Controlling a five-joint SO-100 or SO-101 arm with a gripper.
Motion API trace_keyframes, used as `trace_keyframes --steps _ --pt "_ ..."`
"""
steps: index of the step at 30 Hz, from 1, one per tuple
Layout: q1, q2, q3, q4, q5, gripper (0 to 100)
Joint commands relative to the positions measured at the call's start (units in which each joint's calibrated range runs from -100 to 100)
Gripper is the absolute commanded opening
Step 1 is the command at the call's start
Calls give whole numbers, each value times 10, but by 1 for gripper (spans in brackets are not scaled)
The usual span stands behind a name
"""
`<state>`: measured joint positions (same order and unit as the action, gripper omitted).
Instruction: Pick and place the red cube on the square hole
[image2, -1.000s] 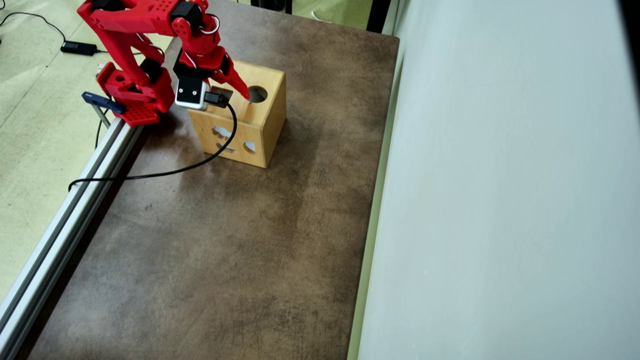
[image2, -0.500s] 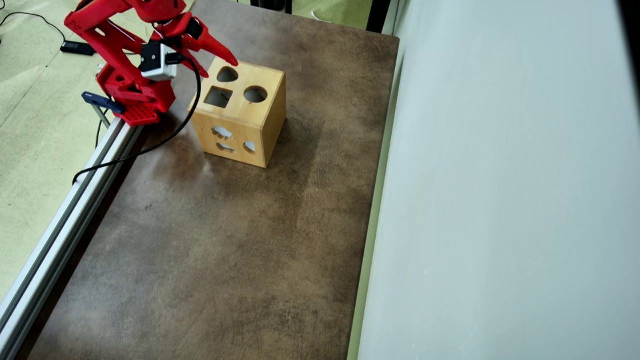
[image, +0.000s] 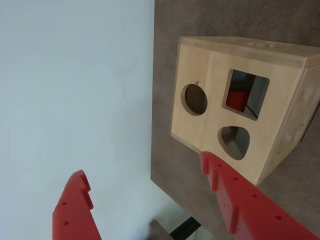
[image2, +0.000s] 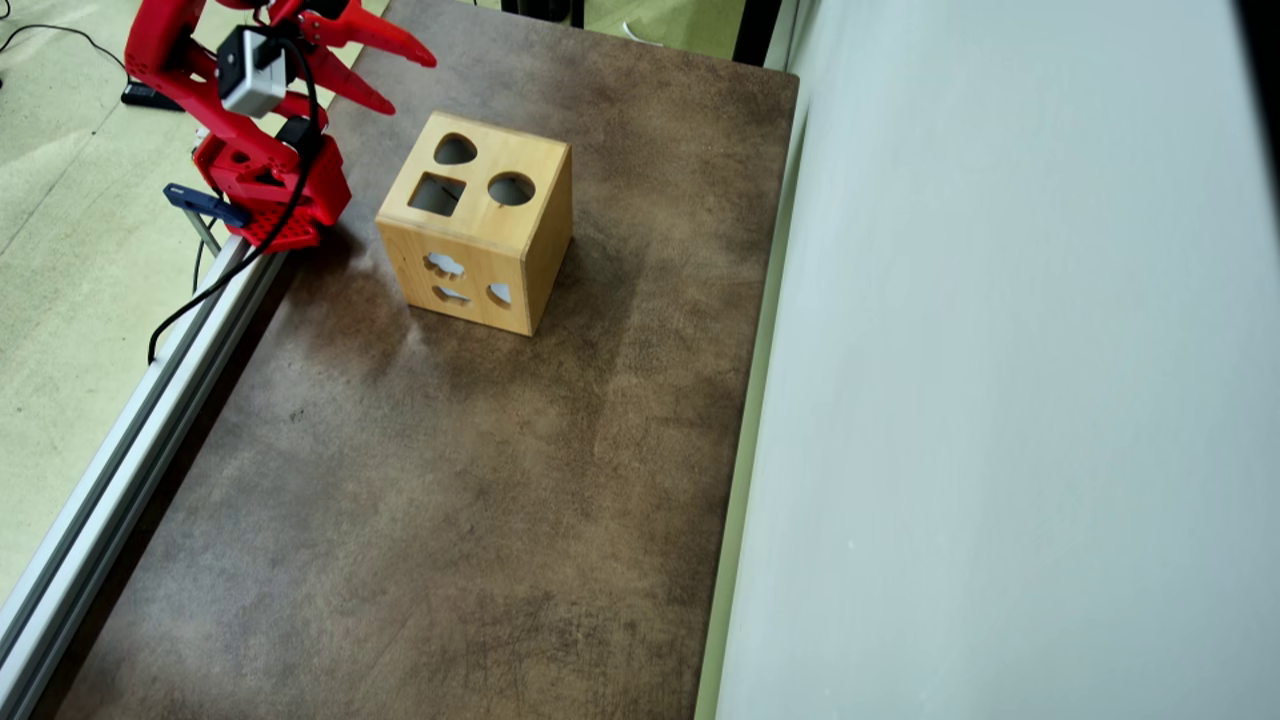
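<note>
The red cube (image: 238, 99) lies inside the wooden box (image2: 478, 222); the wrist view shows it through the square hole (image2: 437, 194). The box stands on the brown table (image2: 450, 480) near its far left corner in the overhead view. The red gripper (image2: 412, 83) hangs beside that corner with its fingers spread apart, holding nothing.
</note>
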<state>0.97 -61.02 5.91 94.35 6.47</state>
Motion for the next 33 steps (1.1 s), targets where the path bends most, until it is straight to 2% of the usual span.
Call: trace_keyframes --steps 1,9,22,33 --pt "-2 3 -75 36 5 34" --pt "-2 -24 -132 36 5 34" --pt "-2 -289 -123 36 5 34" --pt "-2 -341 -132 36 -1 34"
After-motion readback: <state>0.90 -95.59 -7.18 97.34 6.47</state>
